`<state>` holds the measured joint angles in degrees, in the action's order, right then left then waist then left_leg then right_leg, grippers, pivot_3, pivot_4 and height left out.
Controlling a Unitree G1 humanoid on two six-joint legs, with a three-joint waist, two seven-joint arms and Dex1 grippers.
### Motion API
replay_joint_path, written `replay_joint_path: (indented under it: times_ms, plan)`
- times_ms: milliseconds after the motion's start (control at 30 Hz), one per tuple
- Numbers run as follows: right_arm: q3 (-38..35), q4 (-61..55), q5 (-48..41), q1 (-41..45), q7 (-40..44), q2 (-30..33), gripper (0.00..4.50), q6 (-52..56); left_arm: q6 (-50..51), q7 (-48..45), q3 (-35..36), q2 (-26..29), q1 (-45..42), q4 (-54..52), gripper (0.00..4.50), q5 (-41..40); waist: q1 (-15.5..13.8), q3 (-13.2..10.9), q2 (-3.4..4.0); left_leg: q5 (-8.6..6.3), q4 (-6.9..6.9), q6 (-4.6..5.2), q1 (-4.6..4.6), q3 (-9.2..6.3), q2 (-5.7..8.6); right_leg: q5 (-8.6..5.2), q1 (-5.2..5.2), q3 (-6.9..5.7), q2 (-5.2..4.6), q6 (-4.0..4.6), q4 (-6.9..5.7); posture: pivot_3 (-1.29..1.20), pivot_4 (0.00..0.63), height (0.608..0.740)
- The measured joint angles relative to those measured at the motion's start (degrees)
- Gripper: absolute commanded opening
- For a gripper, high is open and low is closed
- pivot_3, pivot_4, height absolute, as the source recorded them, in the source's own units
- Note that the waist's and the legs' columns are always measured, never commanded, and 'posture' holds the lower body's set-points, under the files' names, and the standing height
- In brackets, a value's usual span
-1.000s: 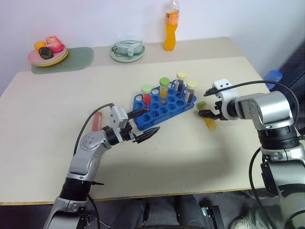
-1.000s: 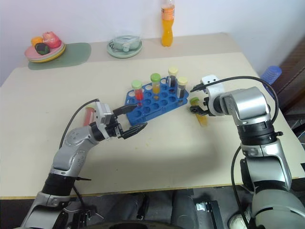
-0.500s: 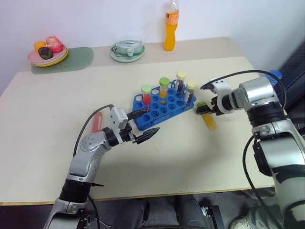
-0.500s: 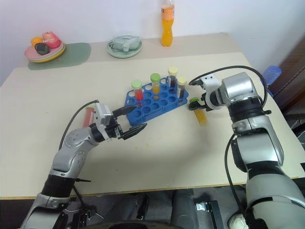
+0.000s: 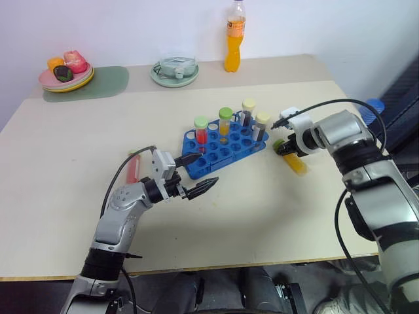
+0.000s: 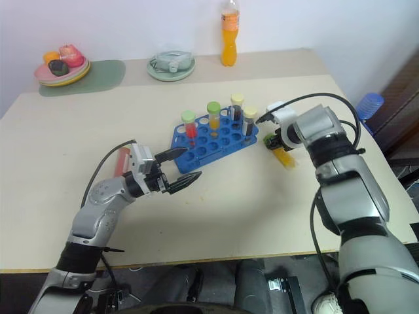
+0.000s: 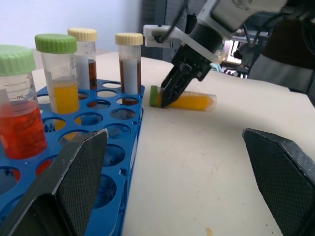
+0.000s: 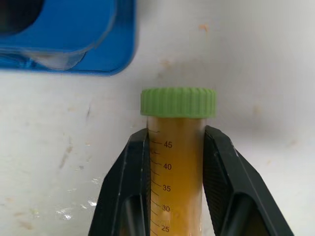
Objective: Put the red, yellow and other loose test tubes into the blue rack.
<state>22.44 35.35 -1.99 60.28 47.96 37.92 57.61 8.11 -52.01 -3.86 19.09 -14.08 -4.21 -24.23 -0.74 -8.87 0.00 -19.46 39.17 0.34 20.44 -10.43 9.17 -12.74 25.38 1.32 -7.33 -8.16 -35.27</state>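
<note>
Gripping the yellow tube (image 8: 176,162) just below its green cap, my right gripper (image 5: 285,148) has its two fingers pressed against its sides while it lies flat on the table (image 5: 262,216), just right of the blue rack (image 5: 222,152). Four capped tubes already stand along the rack's far rows, so by my judgement this one and the red tube (image 5: 133,167), lying well off to the left, are left to place. My left gripper (image 5: 196,173) hangs wide open and empty at the rack's near left corner.
</note>
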Motion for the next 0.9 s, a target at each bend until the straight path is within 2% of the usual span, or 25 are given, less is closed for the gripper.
replay_joint_path:
  times_ms: [333,467,533,733,900]
  plan:
    - [-11.3,-31.1,-7.0,-23.4,9.9,11.9,0.9,-11.7,0.1,-0.4,0.1,0.8,0.0,-0.3,4.5,0.0,-0.2,0.0,0.03,0.0,-0.09,0.0,0.1,-0.05,-0.02,0.0,0.09,-0.04,0.0,-0.01,0.06,0.0,0.15,0.74]
    - [-16.2,-44.3,-13.7,-31.7,13.9,12.4,0.9,-13.4,0.0,-0.9,0.1,1.2,-0.5,0.5,4.5,0.0,0.1,0.0,0.04,-0.01,-0.09,0.0,0.05,0.04,-0.04,0.0,0.07,-0.01,0.0,-0.01,0.07,0.0,0.15,0.74]
    - [-19.0,-47.6,-17.3,-32.6,13.6,8.9,0.9,-14.4,0.0,-1.2,0.1,1.2,-0.9,1.0,4.5,0.0,0.1,0.0,0.03,-0.01,-0.08,0.0,0.02,0.05,-0.09,0.0,0.06,-0.01,0.03,-0.02,0.05,0.0,0.15,0.74]
    - [-25.1,-49.2,-30.1,-31.4,12.3,-10.2,0.9,-22.8,0.0,-1.6,0.2,1.5,-1.6,1.3,4.5,-0.1,0.0,0.0,0.03,-0.01,-0.08,0.01,0.02,0.03,-0.07,0.01,0.04,-0.01,0.02,-0.02,0.06,0.0,0.15,0.74]
    - [-27.5,-45.9,-31.1,-27.7,4.9,-22.0,0.9,-32.2,0.1,-1.6,0.5,2.1,-1.3,1.3,4.5,-0.1,0.0,0.0,0.03,-0.01,-0.09,0.0,-0.01,-0.02,-0.06,0.01,0.05,-0.03,0.05,-0.01,0.03,0.0,0.15,0.74]
